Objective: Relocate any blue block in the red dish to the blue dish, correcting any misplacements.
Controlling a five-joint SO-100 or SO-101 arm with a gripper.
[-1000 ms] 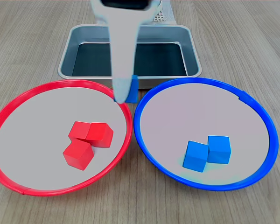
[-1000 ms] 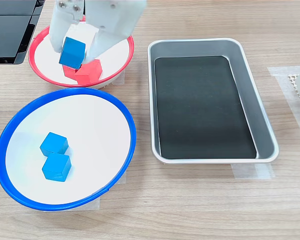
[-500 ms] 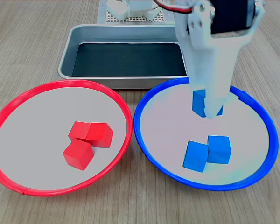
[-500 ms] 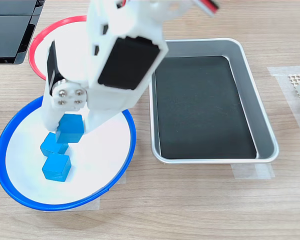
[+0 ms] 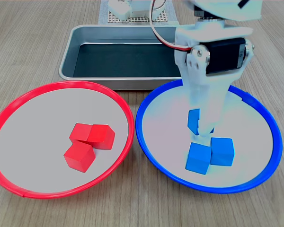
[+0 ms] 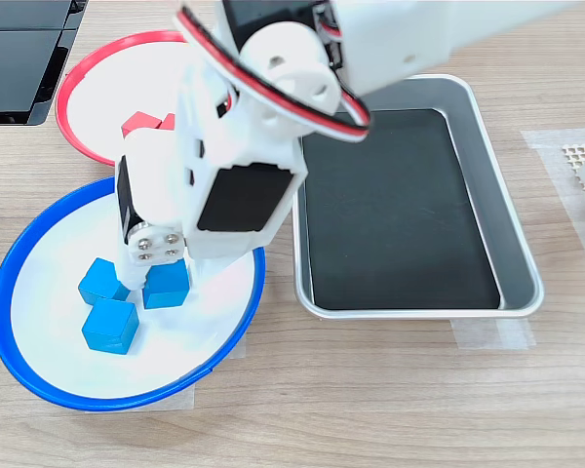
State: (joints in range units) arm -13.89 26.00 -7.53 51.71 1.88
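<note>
We see a bench (image 5: 33, 42) of pale, matt wood grain. The rectangular tray (image 5: 130, 51) is brushed metal with a dull black liner. Both dishes, red (image 5: 19, 101) and blue (image 5: 265, 116), have glossy rims; the blue block (image 6: 166, 285) looks matt, and the hand (image 6: 154, 278) is smooth white plastic.

Bright-blue block (image 6: 166, 284), blue-rimmed dish (image 5: 270, 123), red-rimmed dish (image 5: 19, 101), white claw (image 5: 202, 124).

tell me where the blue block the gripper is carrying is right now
In both exterior views the blue block sits between the gripper's fingers, low inside the blue dish, right beside the two other blue cubes.
</note>
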